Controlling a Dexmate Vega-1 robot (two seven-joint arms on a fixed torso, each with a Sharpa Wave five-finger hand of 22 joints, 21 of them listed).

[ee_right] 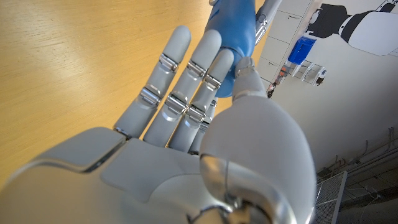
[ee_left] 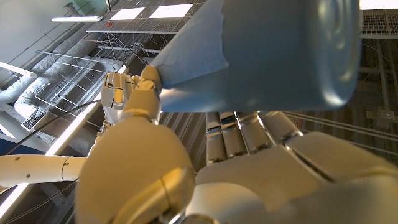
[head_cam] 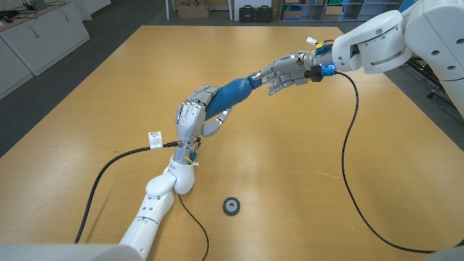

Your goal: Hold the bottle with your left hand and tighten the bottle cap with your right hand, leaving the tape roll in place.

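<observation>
Right fingers: they are being kept nearly straight around the narrow cap end of the blue bottle [head_cam: 233, 90]; a firm grip is probably not yet made, the contact being partly hidden.
Left fingers: the bottle's thick end is being gripped by the left hand [head_cam: 192, 114].
Risk: the cap is being missed if the right hand [head_cam: 286, 72] turns before closing; the bottle, held tilted above the table [head_cam: 290, 174], is being twisted loose.
Tape roll [head_cam: 231, 206]: it is lying apart, near the left forearm.
Arms: both are being stretched toward the middle.
</observation>
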